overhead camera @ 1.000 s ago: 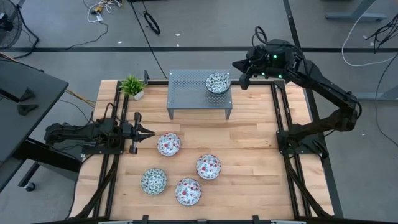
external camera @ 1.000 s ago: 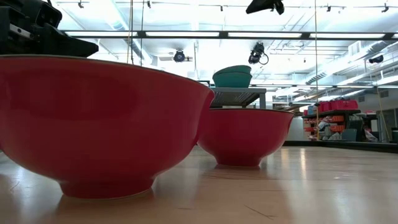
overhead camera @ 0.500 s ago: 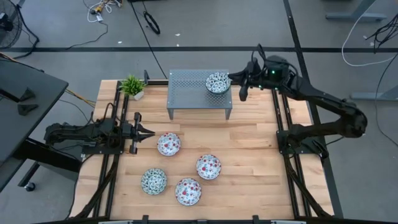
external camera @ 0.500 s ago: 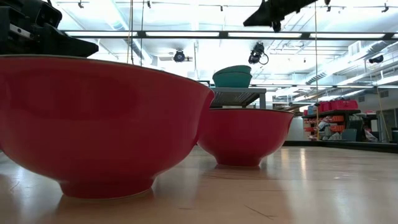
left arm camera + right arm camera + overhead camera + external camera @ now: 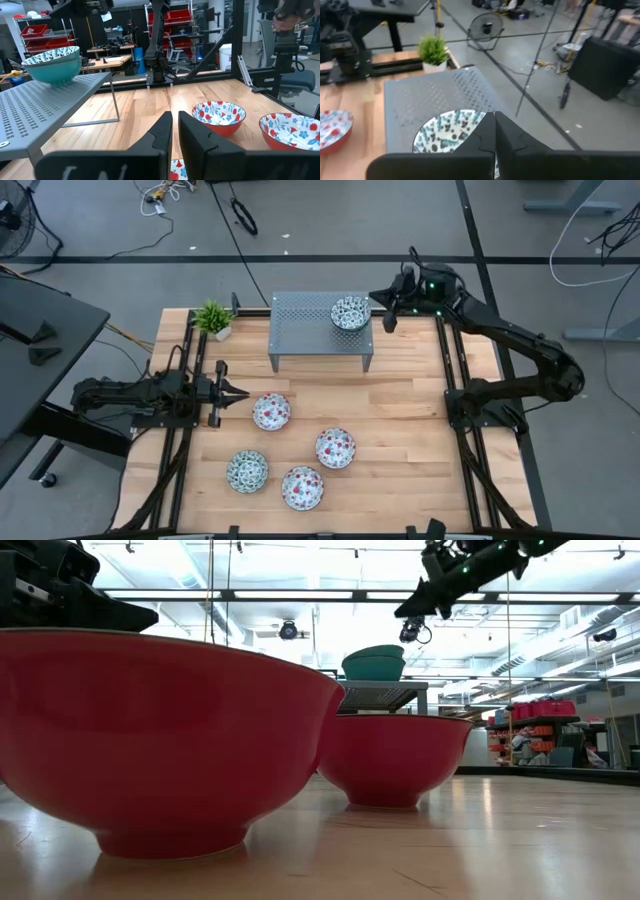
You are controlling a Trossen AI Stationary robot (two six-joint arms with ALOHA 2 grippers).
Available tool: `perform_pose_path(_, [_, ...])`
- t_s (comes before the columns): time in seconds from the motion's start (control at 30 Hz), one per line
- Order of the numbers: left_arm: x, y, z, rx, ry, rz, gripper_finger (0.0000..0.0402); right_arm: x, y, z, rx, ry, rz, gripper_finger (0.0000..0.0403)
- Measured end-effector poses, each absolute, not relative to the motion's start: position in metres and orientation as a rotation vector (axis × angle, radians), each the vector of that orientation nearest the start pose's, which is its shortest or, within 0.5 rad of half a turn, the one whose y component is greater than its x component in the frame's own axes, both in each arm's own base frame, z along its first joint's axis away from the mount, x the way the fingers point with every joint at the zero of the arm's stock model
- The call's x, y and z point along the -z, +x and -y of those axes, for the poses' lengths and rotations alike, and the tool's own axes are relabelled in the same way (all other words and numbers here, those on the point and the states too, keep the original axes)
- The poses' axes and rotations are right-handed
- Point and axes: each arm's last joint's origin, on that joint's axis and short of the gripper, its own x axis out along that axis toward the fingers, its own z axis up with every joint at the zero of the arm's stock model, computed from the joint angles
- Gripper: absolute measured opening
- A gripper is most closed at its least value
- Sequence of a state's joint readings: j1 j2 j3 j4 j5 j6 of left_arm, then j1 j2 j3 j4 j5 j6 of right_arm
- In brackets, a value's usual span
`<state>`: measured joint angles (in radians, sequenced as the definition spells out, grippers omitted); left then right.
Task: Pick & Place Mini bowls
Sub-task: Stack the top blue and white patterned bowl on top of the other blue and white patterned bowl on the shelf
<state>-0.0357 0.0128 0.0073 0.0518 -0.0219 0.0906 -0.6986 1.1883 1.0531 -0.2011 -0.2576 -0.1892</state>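
Grey perforated metal stand [image 5: 320,330]: my landmark, set toward the far edge of the wooden tabletop [image 5: 400,450], four legs down.

Green-patterned bowl [image 5: 350,312]: upright on the stand's top, at the corner nearest my right arm; my left wrist view shows it as two teal bowls nested.

My right claw [image 5: 384,308]: in the air just beside that corner of the stand, near the bowl but apart from it, fingers pressed together with nothing between them.

My left claw [image 5: 240,393]: well above the tabletop on the near side of the stand, toward my left arm's base, fingers nearly together, pinching nothing, tips just short of the closest red bowl.

Red-patterned bowl [image 5: 271,411]: on the tabletop in front of the stand, nearest of the loose ones to it.

Red-patterned bowl [image 5: 335,448]: farther from the stand, well apart from the first.

Green-patterned bowl [image 5: 246,471] and red-patterned bowl [image 5: 302,487]: farthest from the stand, near each other.

Small potted plant [image 5: 213,318]: beside the stand's end on my left arm's side.
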Motion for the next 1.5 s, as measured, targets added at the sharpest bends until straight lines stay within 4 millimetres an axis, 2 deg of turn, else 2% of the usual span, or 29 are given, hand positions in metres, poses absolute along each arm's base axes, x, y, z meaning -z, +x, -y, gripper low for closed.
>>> perform_pose_path(0.2, [-0.17, 0.098, 0.003, 0.012, 0.089, 0.047, 0.0037, -0.33, 0.211, 0.177, 0.398, 0.003, -0.381, 0.0])
perform_pose_path(0.43, [-0.17, 0.098, 0.003, 0.012, 0.089, 0.047, 0.0037, -0.321, 0.212, 0.183, 0.376, 0.039, -0.418, 0.0])
perform_pose_path(1.07, [-0.17, 0.098, 0.003, 0.012, 0.089, 0.047, 0.0037, -0.311, 0.208, 0.18, 0.326, 0.082, -0.512, 0.0])
perform_pose_path(1.5, [-0.17, 0.098, 0.003, 0.012, 0.089, 0.047, 0.0037, -0.3, 0.217, 0.179, 0.291, 0.104, -0.567, 0.0])
